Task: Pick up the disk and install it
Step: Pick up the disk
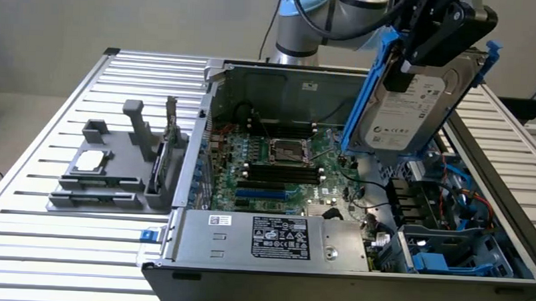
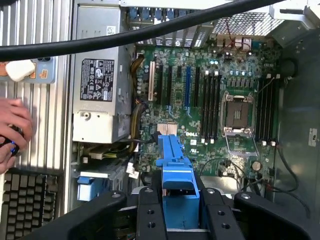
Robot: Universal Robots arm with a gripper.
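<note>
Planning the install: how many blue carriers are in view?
2: one framing the disk in the gripper; another carrier in the case, exterior view's lower right. More may be hidden.

Slatted metal table (image 1: 42,250) before a plain wall (image 1: 121,15).
Pale wall across the upper left; beige floor (image 1: 15,115) at the left edge.

Exterior view stood off, high, looked down across slatted surface (image 1: 35,176) into open computer case (image 1: 280,80). Wrist view looked down nearer, past fingers (image 2: 150,215) and disk (image 2: 177,192). Both shared motherboard (image 1: 277,161), power supply (image 1: 274,238).
</note>
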